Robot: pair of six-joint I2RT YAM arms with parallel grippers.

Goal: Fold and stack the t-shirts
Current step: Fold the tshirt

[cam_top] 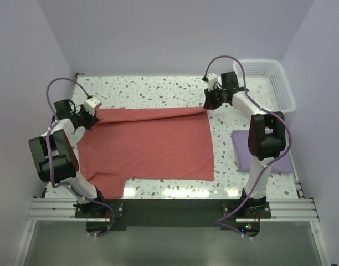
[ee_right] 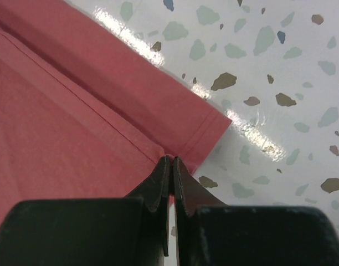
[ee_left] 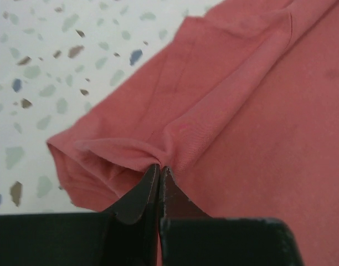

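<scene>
A salmon-red t-shirt [cam_top: 150, 144] lies spread across the middle of the speckled table, its far edge doubled over in a fold. My left gripper [cam_top: 93, 118] is shut on the shirt's far left corner; the cloth [ee_left: 158, 138] bunches at its fingertips [ee_left: 160, 167]. My right gripper [cam_top: 209, 104] is shut on the far right corner, pinching the hemmed edge [ee_right: 197, 133] at its tips [ee_right: 170, 159]. A folded lavender t-shirt [cam_top: 242, 149] lies flat at the right, partly hidden by the right arm.
A white lattice basket [cam_top: 269, 83] stands at the back right corner. Purple walls close in the table on three sides. The arm bases and a metal rail [cam_top: 169, 208] run along the near edge.
</scene>
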